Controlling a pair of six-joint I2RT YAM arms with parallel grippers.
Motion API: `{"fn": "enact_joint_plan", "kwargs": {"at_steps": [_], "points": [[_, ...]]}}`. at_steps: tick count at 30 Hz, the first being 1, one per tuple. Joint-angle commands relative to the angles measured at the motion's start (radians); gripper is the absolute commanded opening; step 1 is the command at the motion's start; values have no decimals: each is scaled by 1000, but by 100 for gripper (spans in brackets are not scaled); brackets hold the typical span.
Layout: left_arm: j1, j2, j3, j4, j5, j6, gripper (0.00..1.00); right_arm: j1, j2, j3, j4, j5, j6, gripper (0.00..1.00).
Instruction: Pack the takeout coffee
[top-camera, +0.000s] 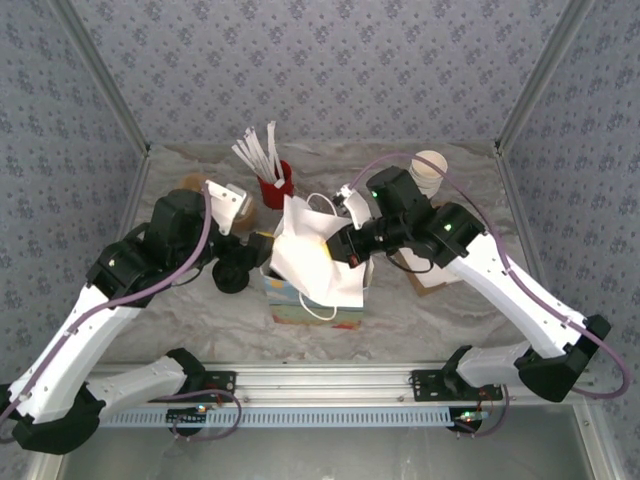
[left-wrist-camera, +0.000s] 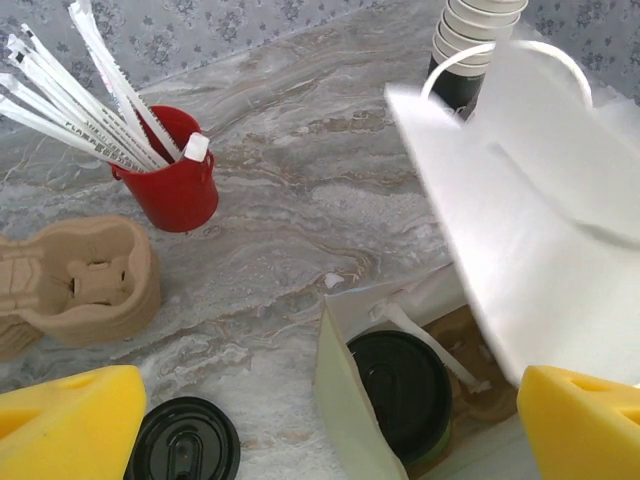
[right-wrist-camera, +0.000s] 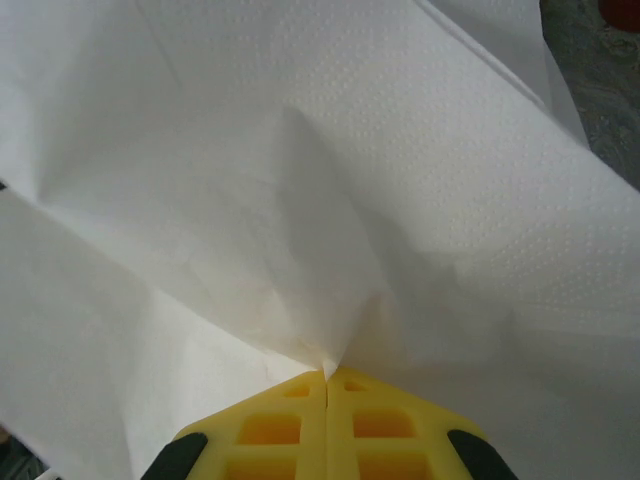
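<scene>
Two arms meet over a grey marbled tabletop (top-camera: 430, 310), boxed in by walls (top-camera: 300, 60) of blue-grey flowered paper. Your right gripper (right-wrist-camera: 325, 385) is clenched on a sheet of white tissue paper (right-wrist-camera: 300, 200) above the gift bag (top-camera: 318, 308) at table centre. Your left gripper (left-wrist-camera: 325, 380) hangs spread wide, grasping nothing, at the bag's ten o'clock. The coffee (left-wrist-camera: 400, 390) stands inside the bag, black lid up, below that hand and toward five o'clock in its wrist view. A loose black lid (left-wrist-camera: 185, 445) lies on the table at eight o'clock.
</scene>
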Motion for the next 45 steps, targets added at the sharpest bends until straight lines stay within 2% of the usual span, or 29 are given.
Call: {"fn": "enact_joint_plan", "kwargs": {"at_steps": [1,22,37,40,43,45], "points": [[27,-17,-13,17,49,-16,96,19,17,-22,-37,5,-60,0],[60,-20,-42,23,87,-17,96,78,148,-59,-106,190,-154,0],[60,-25,-63,40,98,-20,96,140,166,-128,-82,327,-210,0],[60,-24,-66,40,102,-20,96,143,154,-130,-66,334,-208,10],[60,-21,-70,40,104,-20,96,142,141,-101,-70,339,-204,29],[59,-17,-68,39,104,-20,96,139,125,-65,-85,334,-203,38]]}}
